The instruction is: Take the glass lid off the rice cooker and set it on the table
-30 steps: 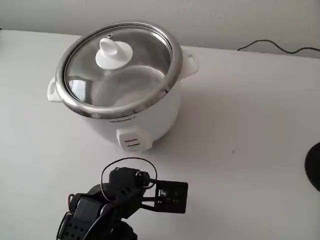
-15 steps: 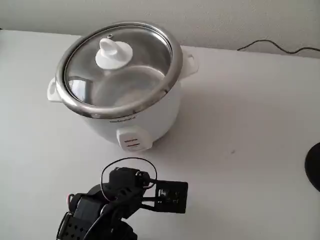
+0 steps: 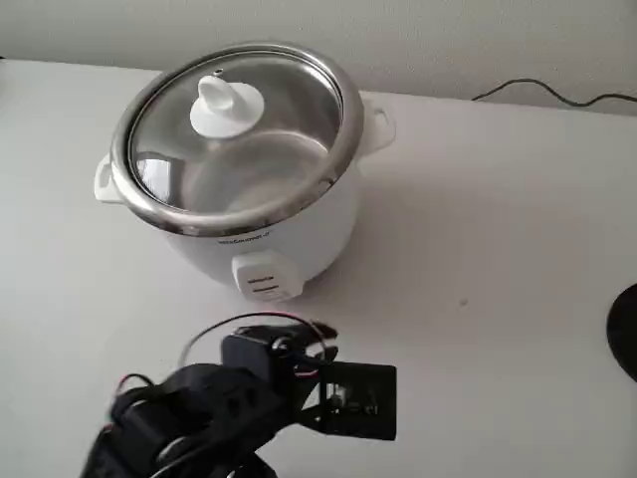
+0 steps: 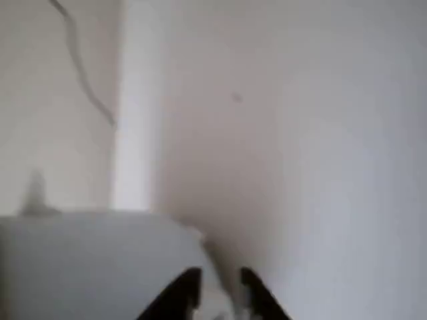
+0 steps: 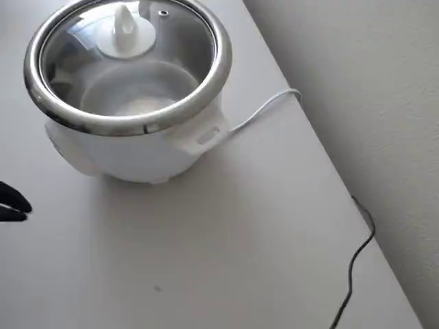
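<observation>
In the wrist view the gripper [image 4: 217, 293] shows as two dark fingertips at 6 o'clock of the frame, a narrow gap between them and nothing held in that gap; the picture is blurred, so how far the jaws are spread cannot be told exactly. In the overhead view dark fingertips [image 5: 14, 204] poke in at 9 o'clock, low over the table [image 5: 226, 247] and apart from the cooker's body.

In the fixed view the black arm [image 3: 209, 408] sits at 6 to 7 o'clock of the frame, with a looped wire and a black camera block [image 3: 358, 401] on its right side. It lies just short of the front of the rice cooker [image 3: 269, 234], whose switch panel [image 3: 261, 280] faces it; the two do not touch.

The rice cooker stands at about 11 o'clock in the fixed view, on the white table [image 3: 498, 249]. The glass lid [image 3: 239, 129] rests on the cooker's steel rim, its white knob [image 3: 225, 105] upright near the middle. White side handles stick out at the cooker's 3 and 9 o'clock.

A white cord [image 5: 264, 110] leaves the cooker toward the wall, and a dark cable [image 3: 552, 95] runs along the table's far edge at 2 o'clock. A dark round object [image 3: 627, 344] cuts in at 3 o'clock.
</observation>
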Tool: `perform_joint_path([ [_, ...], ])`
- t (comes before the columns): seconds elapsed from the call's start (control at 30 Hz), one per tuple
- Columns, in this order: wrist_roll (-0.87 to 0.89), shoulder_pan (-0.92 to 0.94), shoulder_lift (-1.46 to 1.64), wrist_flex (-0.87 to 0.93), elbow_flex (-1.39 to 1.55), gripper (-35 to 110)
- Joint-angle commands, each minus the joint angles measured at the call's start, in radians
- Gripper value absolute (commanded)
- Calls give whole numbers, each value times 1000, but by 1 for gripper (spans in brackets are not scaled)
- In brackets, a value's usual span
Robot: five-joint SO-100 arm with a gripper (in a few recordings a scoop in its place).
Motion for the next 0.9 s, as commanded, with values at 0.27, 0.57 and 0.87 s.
perform_joint_path([
  [0.27, 196, -175, -9, -305, -365, 28],
  [0.57, 334, -485, -403, -456, -640, 31],
  [0.87, 411, -683, -825, -462, -871, 31],
])
